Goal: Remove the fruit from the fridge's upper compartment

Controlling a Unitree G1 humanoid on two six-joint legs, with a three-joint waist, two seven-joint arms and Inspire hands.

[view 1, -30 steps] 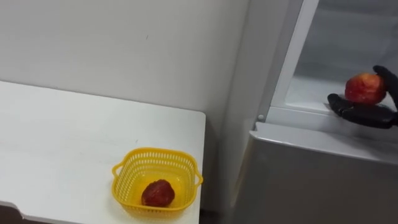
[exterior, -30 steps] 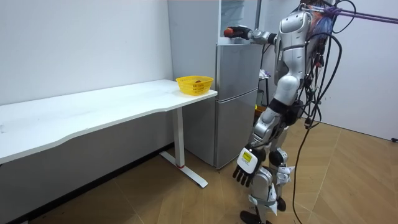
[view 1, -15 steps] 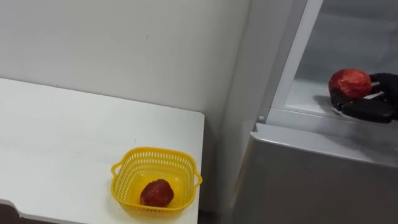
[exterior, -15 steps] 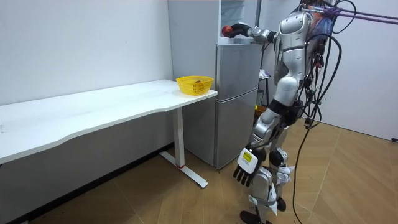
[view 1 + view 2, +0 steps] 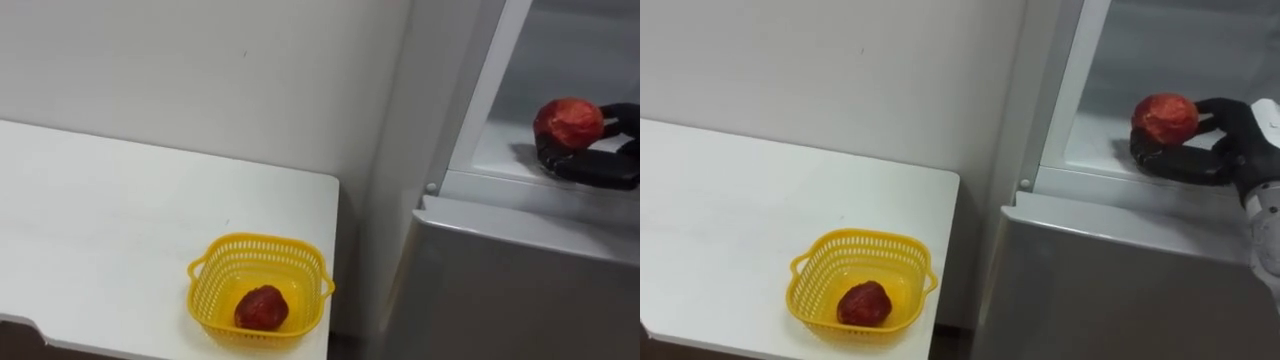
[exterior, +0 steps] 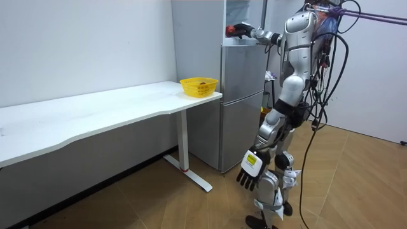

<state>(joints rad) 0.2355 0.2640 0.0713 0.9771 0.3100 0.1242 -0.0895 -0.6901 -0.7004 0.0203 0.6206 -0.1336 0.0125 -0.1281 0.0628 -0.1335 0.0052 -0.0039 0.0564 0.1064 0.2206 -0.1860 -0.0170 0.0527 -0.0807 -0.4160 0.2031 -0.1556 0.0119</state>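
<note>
A red apple [image 5: 1163,118] is in my right hand [image 5: 1205,155], just over the shelf [image 5: 497,150] of the open upper fridge compartment. The fingers lie curled beneath the apple [image 5: 568,122] and the thumb wraps its right side, so the right hand [image 5: 600,165] is shut on it. In the room view I stand in front of the fridge with the right arm stretched up to the compartment, where the right hand [image 6: 243,30] grips the apple [image 6: 230,30]. My left hand [image 6: 249,172] hangs low beside my leg, fingers relaxed.
A yellow basket [image 5: 258,241] with a dark red fruit [image 5: 262,307] in it stands at the near right corner of the white table [image 5: 120,230], left of the fridge. The closed grey lower fridge door [image 5: 500,290] is below the hand.
The right hand's fingers have curled round the apple. The whole eye view has shifted a little.
</note>
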